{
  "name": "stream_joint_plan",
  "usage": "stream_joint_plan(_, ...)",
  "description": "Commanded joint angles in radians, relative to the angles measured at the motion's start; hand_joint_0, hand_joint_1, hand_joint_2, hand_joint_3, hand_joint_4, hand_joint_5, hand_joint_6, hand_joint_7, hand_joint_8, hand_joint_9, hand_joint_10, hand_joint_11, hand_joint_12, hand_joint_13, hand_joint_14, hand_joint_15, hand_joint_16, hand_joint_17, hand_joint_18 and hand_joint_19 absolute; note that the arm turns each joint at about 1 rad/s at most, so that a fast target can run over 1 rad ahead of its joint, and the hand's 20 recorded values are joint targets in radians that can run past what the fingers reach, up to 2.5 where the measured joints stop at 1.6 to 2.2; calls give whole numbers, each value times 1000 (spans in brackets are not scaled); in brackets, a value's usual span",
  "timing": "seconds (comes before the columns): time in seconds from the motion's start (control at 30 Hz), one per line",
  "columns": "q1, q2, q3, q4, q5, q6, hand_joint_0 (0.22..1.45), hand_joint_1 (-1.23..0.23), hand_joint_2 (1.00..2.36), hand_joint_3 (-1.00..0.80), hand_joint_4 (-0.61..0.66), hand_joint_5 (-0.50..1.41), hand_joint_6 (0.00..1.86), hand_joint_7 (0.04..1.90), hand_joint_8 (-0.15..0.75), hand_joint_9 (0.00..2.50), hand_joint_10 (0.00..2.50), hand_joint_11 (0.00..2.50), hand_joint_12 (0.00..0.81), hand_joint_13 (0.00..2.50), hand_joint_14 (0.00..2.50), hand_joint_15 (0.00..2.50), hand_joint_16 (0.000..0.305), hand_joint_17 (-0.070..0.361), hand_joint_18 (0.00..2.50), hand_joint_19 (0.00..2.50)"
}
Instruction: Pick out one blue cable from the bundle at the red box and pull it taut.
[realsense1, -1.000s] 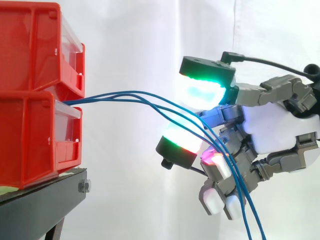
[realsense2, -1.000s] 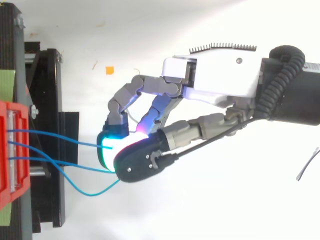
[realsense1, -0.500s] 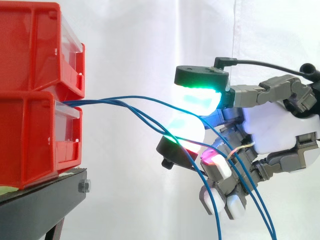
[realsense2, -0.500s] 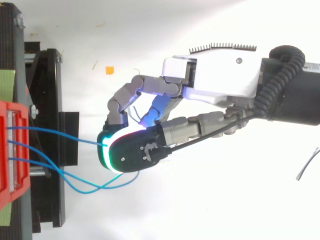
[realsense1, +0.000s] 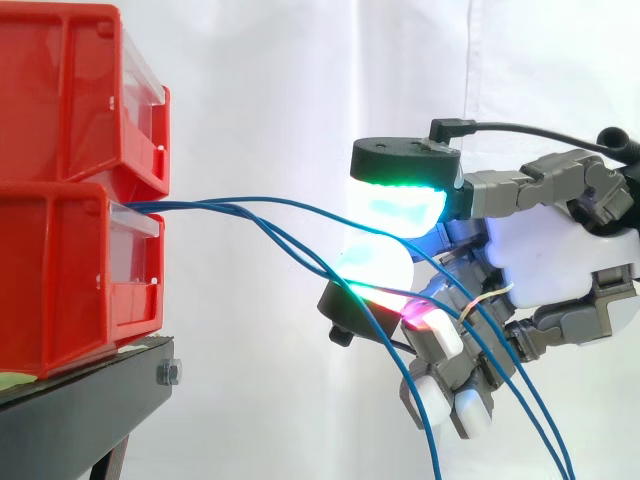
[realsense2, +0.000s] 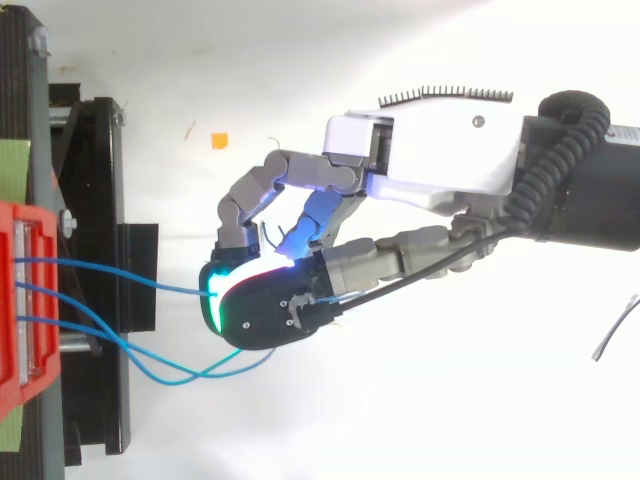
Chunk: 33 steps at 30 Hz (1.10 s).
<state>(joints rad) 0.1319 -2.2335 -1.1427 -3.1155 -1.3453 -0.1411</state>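
Three thin blue cables leave the front of the lower red bin (realsense1: 60, 270) and run right toward my hand (realsense1: 550, 260). The top blue cable (realsense1: 270, 203) arcs over and passes between two glowing fingertips (realsense1: 400, 205) that are pressed together on it. The other two cables (realsense1: 300, 258) sag across the front of the lower pad and hang down below the hand. From above, the pinched cable (realsense2: 130, 272) runs almost straight from the bin (realsense2: 10, 300) into the pads, and the loose cables (realsense2: 160, 372) loop beneath the hand (realsense2: 440, 150).
A second red bin (realsense1: 60, 90) is stacked on the lower one, both on a black stand (realsense1: 90, 400) at the left. A white curtain hangs behind. A small orange scrap (realsense2: 219, 140) lies on the white floor beyond the fingers.
The two glowing pads have closed together on the top cable. The other two cables have slipped off and now hang in front of the lower pad.
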Motion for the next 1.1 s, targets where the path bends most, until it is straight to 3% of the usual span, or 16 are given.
stream_joint_plan(0.0, 0, 0, 0, 0, 0, 0, 606, -617, 1015, -209, 65, -155, 917, 889, 289, 1042, 20, 739, 370, 943, 19, 482, 52, 118, 852, 565)
stream_joint_plan(0.27, 0, 0, 0, 0, 0, 0, 611, -650, 1016, -223, 44, -168, 926, 871, 272, 1024, 20, 754, 354, 934, 17, 491, 50, 112, 829, 578)
stream_joint_plan(0.43, 0, 0, 0, 0, 2, 0, 630, -668, 1012, -332, 48, -176, 932, 844, 266, 1022, 20, 753, 350, 934, 17, 499, 49, 111, 830, 583)
stream_joint_plan(0.7, 0, 0, 0, 0, 2, 0, 608, -600, 1004, -442, 46, -170, 927, 830, 266, 1039, 23, 750, 350, 942, 17, 496, 49, 110, 840, 581)
stream_joint_plan(1.07, 0, 2, 0, 0, 0, 0, 610, -583, 1006, -430, 40, -163, 919, 842, 274, 1073, 18, 765, 352, 951, 17, 487, 49, 111, 857, 570)
